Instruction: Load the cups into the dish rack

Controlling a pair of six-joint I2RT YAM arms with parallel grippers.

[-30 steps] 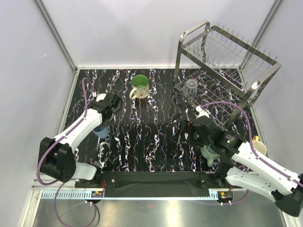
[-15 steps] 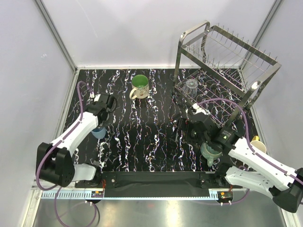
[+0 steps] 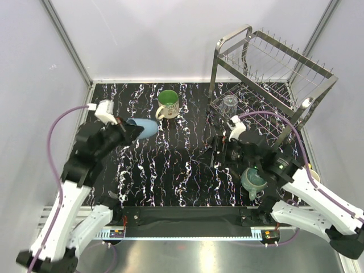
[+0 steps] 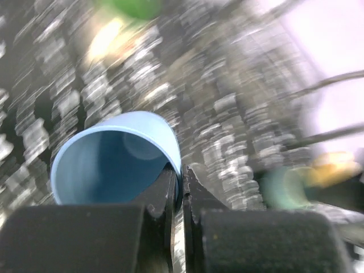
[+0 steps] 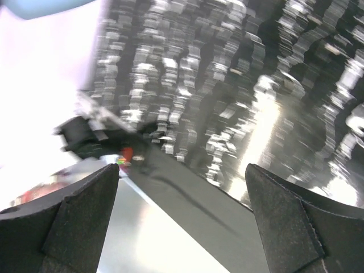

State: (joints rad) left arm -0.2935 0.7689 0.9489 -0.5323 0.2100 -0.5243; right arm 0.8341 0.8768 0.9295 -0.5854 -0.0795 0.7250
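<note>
Left gripper (image 4: 182,170) pinches the small light-blue cup (image 4: 114,162) by its rim, aloft over the black marble table's (image 3: 182,165) left side. Right gripper (image 5: 182,187) is wide and empty. One done: clear glass tumbler (image 3: 229,103) in the silver wire dish rack (image 3: 273,74). Cream mug with green inside (image 3: 168,103), teal glazed mug (image 3: 253,181) and yellow mug (image 3: 311,173) are left.

Black tabletop (image 3: 182,165) w/ white marble-like veins, boxed in by pale panels (image 3: 142,40) on L, R & far sides. Standing directly on it:

- Cream mug w/ green inside (image 3: 168,104): far-centre, upright, handle toward near-L, well apart from the rest.
- Dish rack (image 3: 214,71): far-R corner, feet on the top.
- Teal mug (image 3: 253,180): near-R, mouth up.
- Yellow mug (image 3: 310,174): at R edge, near teal mug, only partly visible.

Black bar (image 3: 187,213) across near edge.
</note>
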